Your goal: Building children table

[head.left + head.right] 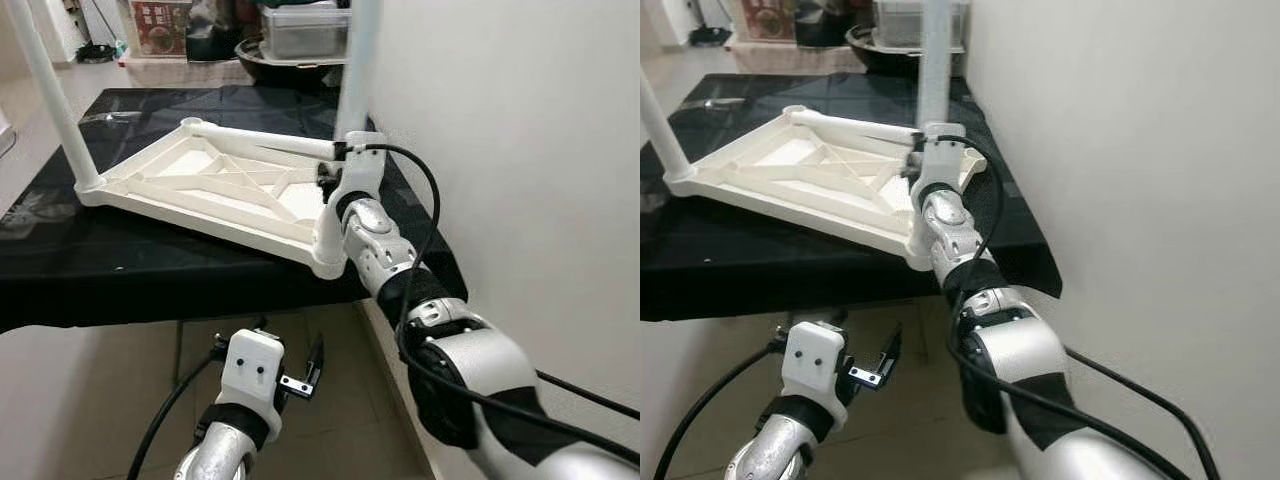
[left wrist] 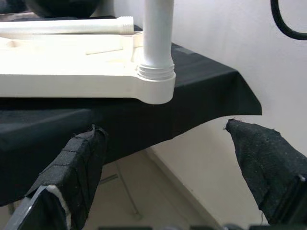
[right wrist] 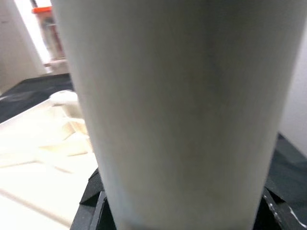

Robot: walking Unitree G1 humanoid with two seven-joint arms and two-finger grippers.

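black-covered table (image 1: 150, 270) stood against a white wall (image 1: 520, 150). white tabletop (image 1: 215, 190) lay upside down on it, upright legs at near-right (image 1: 357, 60) and left (image 1: 50, 95) corners, a loose leg (image 1: 265, 140) across it. right gripper (image 1: 345, 152) clamped the near-right leg. left gripper (image 2: 163, 158) hung wide open below the table's near edge.
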